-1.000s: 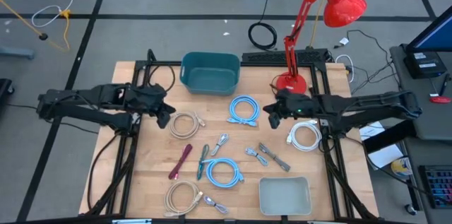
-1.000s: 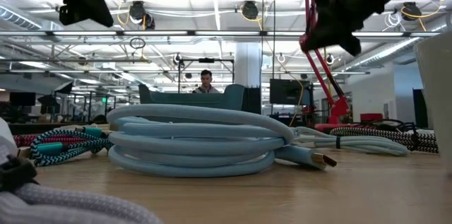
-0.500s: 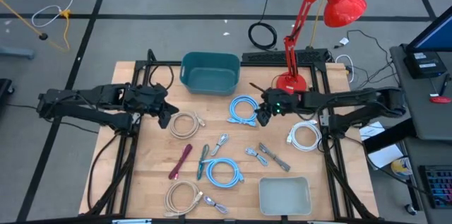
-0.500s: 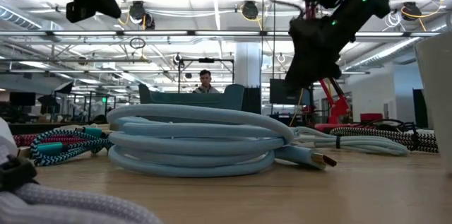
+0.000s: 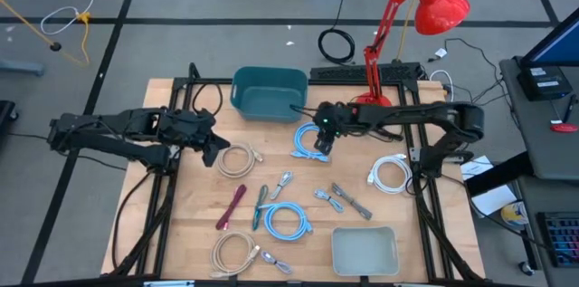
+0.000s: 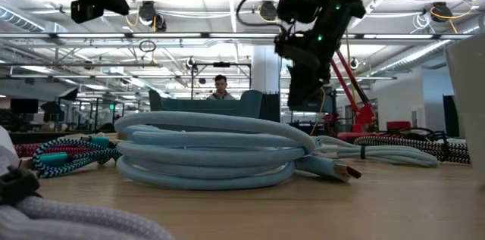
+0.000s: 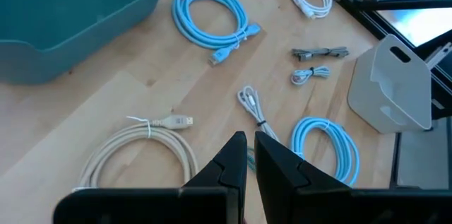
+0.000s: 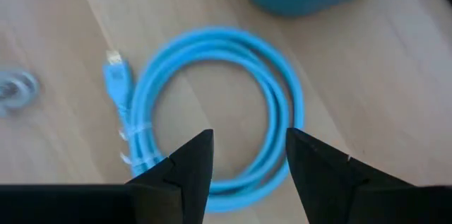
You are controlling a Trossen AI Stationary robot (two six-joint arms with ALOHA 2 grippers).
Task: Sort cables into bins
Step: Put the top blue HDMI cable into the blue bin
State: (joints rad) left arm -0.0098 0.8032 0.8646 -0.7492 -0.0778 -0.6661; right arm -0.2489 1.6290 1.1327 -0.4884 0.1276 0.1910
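Cables lie scattered on the wooden table. A light blue coil [image 5: 312, 140] lies near the dark teal bin [image 5: 269, 92]. My right gripper [image 8: 247, 155] hangs open just above this coil [image 8: 219, 111], one finger over each side of it, touching nothing. A beige coil [image 5: 237, 158] lies beside my left gripper [image 5: 215, 147], which is shut and held above the table. Nearer lie a second light blue coil [image 5: 287, 221], a second beige coil [image 5: 233, 253], a white coil [image 5: 389, 176], a maroon piece [image 5: 232, 207], a teal piece [image 5: 261, 205] and grey pieces [image 5: 348, 200]. The pale grey bin [image 5: 364, 251] stands at the near edge.
A red desk lamp [image 5: 398, 43] stands at the table's far right corner, its base [image 5: 373, 104] just behind my right arm. A black coiled cord [image 5: 336, 45] lies on the floor beyond the table. A person [image 6: 220, 87] sits in the room behind.
My right gripper has swung toward the table's left and slightly toward the far edge, from beside the white coil to over the far light blue coil. In the low view it has come down closer to the table. The cables have not moved.
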